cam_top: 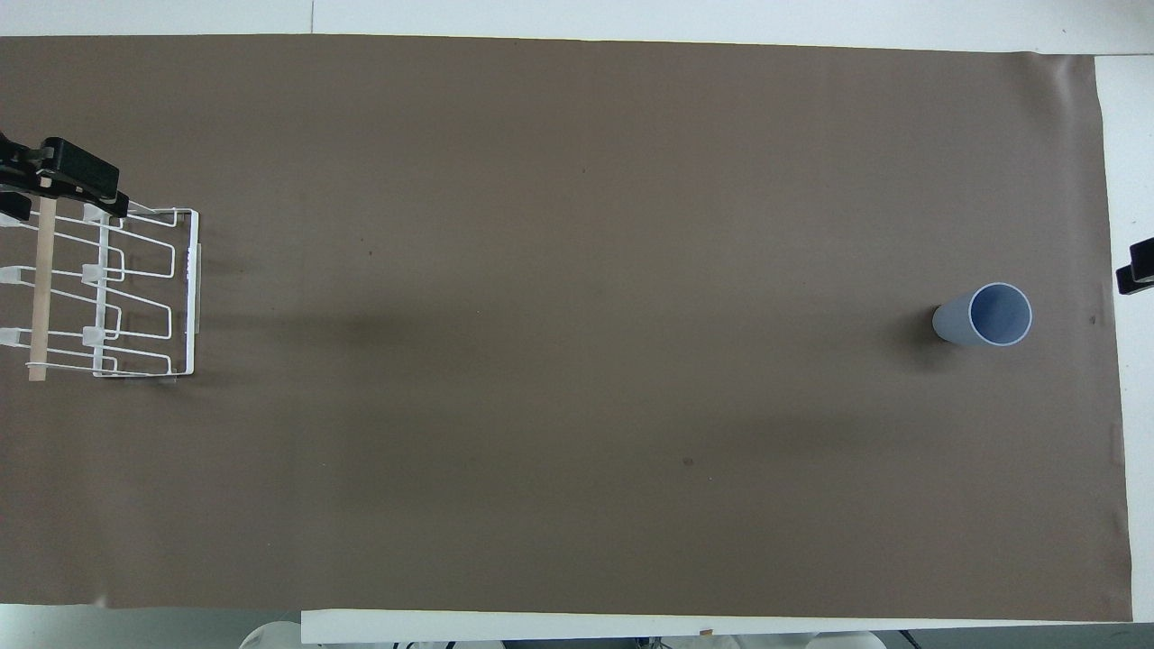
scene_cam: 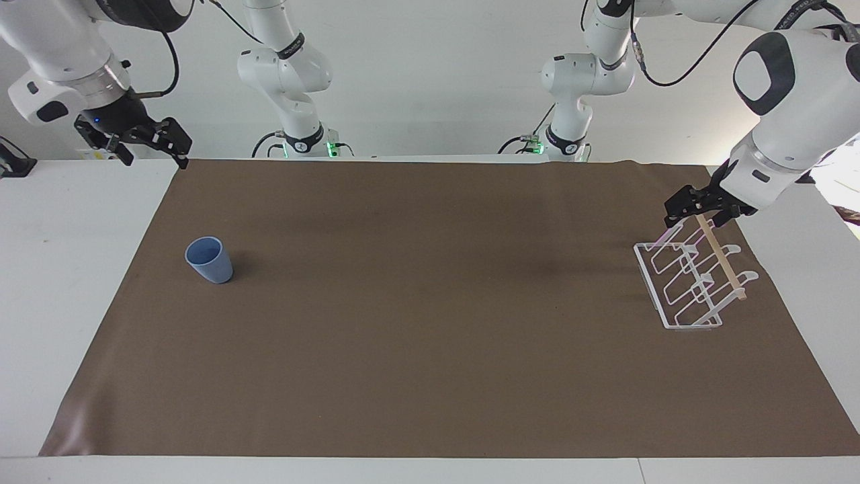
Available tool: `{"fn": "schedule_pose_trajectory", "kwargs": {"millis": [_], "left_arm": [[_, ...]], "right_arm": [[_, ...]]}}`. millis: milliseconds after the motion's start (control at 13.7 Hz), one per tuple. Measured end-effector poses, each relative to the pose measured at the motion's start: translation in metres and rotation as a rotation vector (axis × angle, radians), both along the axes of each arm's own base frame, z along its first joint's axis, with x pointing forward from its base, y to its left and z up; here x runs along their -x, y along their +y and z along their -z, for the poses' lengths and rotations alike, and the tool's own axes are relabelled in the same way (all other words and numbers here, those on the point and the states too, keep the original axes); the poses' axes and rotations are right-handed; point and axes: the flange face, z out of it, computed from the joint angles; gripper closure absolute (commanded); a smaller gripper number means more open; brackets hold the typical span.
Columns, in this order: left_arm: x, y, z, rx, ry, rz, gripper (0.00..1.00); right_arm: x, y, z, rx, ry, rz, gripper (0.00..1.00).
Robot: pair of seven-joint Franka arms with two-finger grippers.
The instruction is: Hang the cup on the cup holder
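Observation:
The light blue cup (scene_cam: 209,260) stands upright on the brown mat toward the right arm's end of the table; it also shows in the overhead view (cam_top: 984,315). The white wire cup holder (scene_cam: 678,289) stands toward the left arm's end, with its thin wooden rod (scene_cam: 722,259) across the top; it also shows in the overhead view (cam_top: 135,288). My left gripper (scene_cam: 699,216) is at one end of the rod, open, a finger on each side of it, also in the overhead view (cam_top: 45,194). My right gripper (scene_cam: 153,156) waits, open and empty, raised over the table's corner, apart from the cup.
A brown mat (scene_cam: 430,349) covers most of the white table (scene_cam: 67,302). Only the cup and the cup holder stand on it. In the overhead view just a tip of the right gripper (cam_top: 1138,269) shows at the edge, beside the cup.

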Motion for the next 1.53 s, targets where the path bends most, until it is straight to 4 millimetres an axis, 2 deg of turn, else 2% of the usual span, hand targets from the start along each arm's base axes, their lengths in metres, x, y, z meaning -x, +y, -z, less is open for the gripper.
{"fn": "schedule_pose_trajectory", "kwargs": {"millis": [438,657,803,949,1022,1169,1315,1388,1534], "left_arm": [[0.000,0.000,0.000,0.000,-0.003,0.000,0.00],[-0.003,0.000,-0.006,0.003,-0.045,-0.001,0.00],[0.005,0.000,-0.022,0.006,-0.061,0.000,0.00],[0.025,0.001,-0.044,0.008,-0.042,0.005,0.00],[0.036,0.000,-0.052,0.005,-0.020,0.009,0.00],[0.046,0.001,-0.055,-0.019,-0.003,0.013,0.00],[0.049,0.002,-0.049,-0.028,0.009,0.014,0.00],[0.050,0.002,-0.046,-0.030,0.015,0.014,0.00],[0.053,0.003,-0.044,-0.031,0.014,0.014,0.00]], "right_arm": [[0.001,0.000,0.004,-0.001,0.003,0.000,0.00],[-0.003,-0.012,0.019,-0.009,-0.075,-0.058,0.00],[-0.006,-0.013,0.049,-0.008,-0.101,-0.080,0.00],[-0.014,-0.015,0.098,-0.005,-0.117,-0.090,0.01],[-0.018,-0.017,0.128,-0.006,-0.113,-0.094,0.06],[-0.026,-0.031,0.181,-0.011,-0.087,-0.120,0.07],[-0.029,-0.059,0.224,-0.021,-0.057,-0.141,0.07],[-0.026,-0.073,0.239,-0.028,-0.041,-0.146,0.07],[-0.022,-0.083,0.256,-0.040,-0.030,-0.147,0.07]]}}
